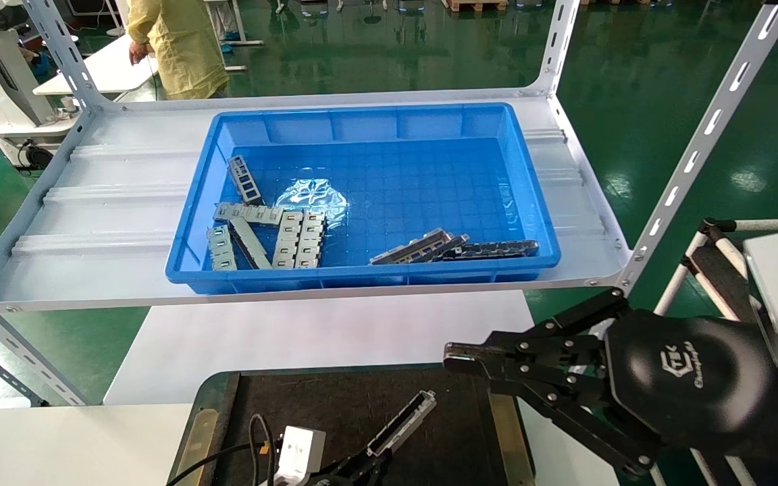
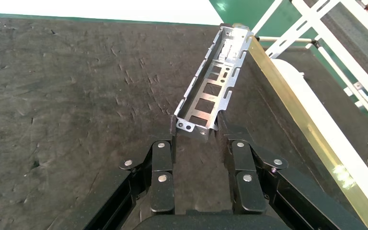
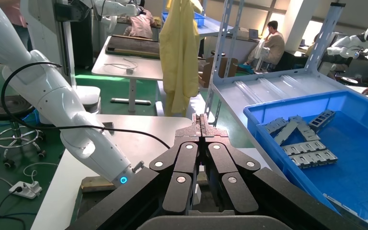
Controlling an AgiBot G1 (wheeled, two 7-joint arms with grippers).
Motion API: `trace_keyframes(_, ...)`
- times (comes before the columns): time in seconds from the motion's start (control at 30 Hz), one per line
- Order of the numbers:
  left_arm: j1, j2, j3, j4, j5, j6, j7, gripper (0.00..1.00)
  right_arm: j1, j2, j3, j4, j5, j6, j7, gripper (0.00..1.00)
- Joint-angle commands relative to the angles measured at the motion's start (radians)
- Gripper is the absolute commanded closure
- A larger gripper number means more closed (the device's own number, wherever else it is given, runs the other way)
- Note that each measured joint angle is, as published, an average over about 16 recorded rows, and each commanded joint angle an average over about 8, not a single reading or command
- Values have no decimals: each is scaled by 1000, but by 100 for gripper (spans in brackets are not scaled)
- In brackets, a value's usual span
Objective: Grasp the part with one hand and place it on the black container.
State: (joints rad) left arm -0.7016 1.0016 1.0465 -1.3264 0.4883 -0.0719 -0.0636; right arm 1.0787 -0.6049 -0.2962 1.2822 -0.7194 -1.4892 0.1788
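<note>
One end of the part point(image 2: 211, 91) is clamped by the left gripper point(image 2: 199, 132) over the black container point(image 2: 76, 96), while the right gripper point(image 3: 202, 120) is held pressed together.

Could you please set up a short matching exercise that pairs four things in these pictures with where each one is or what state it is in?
Things:
1. the part
2. right end effector
3. blue bin
4. black container

Places or states:
A. on the pale shelf, holding loose metal pieces
B. shut on nothing, hovering past the container's right edge
C. on the white table, under the left end effector
D. gripped at one end, slanting up over the black surface

Pairs: 1-D, 2-B, 3-A, 4-C
</note>
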Motion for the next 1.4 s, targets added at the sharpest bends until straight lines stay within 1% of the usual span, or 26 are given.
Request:
trace_keyframes(0.03,-11,3,24,-7,-10,-31,-6,100,0,0,0,0,0,0,0,100)
trace_keyframes(0.3,-40,39,61,-1,-46,-120,-17,100,0,0,-1,0,0,0,0,100)
trace_keyframes(0.57,-50,73,84,6,-77,-183,-22,100,0,0,-1,0,1,0,0,100)
trace_keyframes(0.63,-52,78,90,9,-86,-195,-24,94,0,0,-1,0,1,0,-1,100)
trace_keyframes(0.67,-54,80,92,10,-91,-201,-25,90,0,0,-1,0,1,0,-1,100)
trace_keyframes(0.7,-55,82,95,11,-96,-205,-26,82,0,0,-1,0,1,1,-1,99)
trace_keyframes(0.73,-57,84,98,12,-101,-210,-26,70,0,1,-1,0,1,1,-1,95)
trace_keyframes(0.77,-59,85,101,13,-104,-213,-26,58,0,1,-1,0,1,1,-1,86)
trace_keyframes(0.83,-62,87,106,15,-111,-218,-26,33,0,1,-1,0,1,1,-1,61)
trace_keyframes(0.87,-63,87,109,15,-114,-220,-25,22,0,1,-1,0,1,1,-1,48)
trace_keyframes(0.93,-66,88,114,16,-118,-223,-24,6,0,1,-2,0,1,1,-1,23)
trace_keyframes(0.97,-67,88,116,16,-120,-224,-24,0,0,1,-2,0,1,1,-1,12)
trace_keyframes(1.0,-68,88,118,16,-122,-225,-23,0,0,1,-2,0,1,1,-1,4)
trace_keyframes(1.03,-69,88,120,15,-124,-226,-23,0,0,1,-2,0,1,1,-1,0)
trace_keyframes(1.4,-72,87,128,8,-148,-244,-30,0,1,1,-2,0,2,1,-1,0)
